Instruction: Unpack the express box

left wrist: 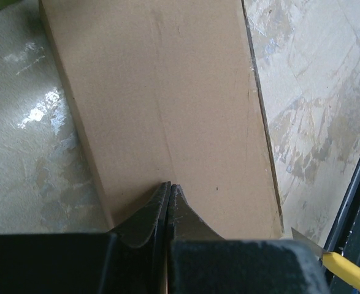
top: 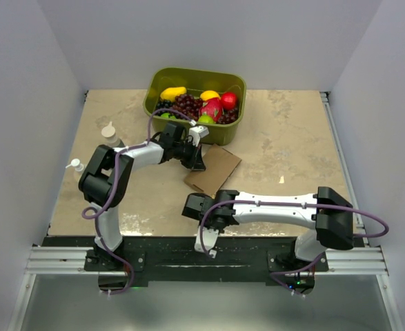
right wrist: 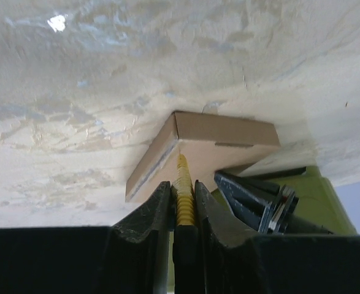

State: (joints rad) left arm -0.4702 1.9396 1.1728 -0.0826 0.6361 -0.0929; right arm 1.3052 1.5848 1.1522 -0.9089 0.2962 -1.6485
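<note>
The express box (top: 214, 171) is a flat brown cardboard mailer lying closed in the middle of the table. It fills the left wrist view (left wrist: 161, 104) and shows corner-on in the right wrist view (right wrist: 222, 139). My left gripper (top: 196, 161) is shut, with its fingertips (left wrist: 169, 188) down on the box's top near its far-left edge. My right gripper (top: 191, 205) is shut on a yellow ridged box cutter (right wrist: 184, 187) at the box's nearest corner. The cutter's tip points at that corner. The cutter's blade end also shows in the left wrist view (left wrist: 342, 271).
An olive-green tub (top: 162, 73) of fruit stands just behind the box and shows in the right wrist view (right wrist: 317, 196). Two small bottles (top: 110, 132) (top: 76, 166) stand at the left of the table. White walls enclose the left, back and right.
</note>
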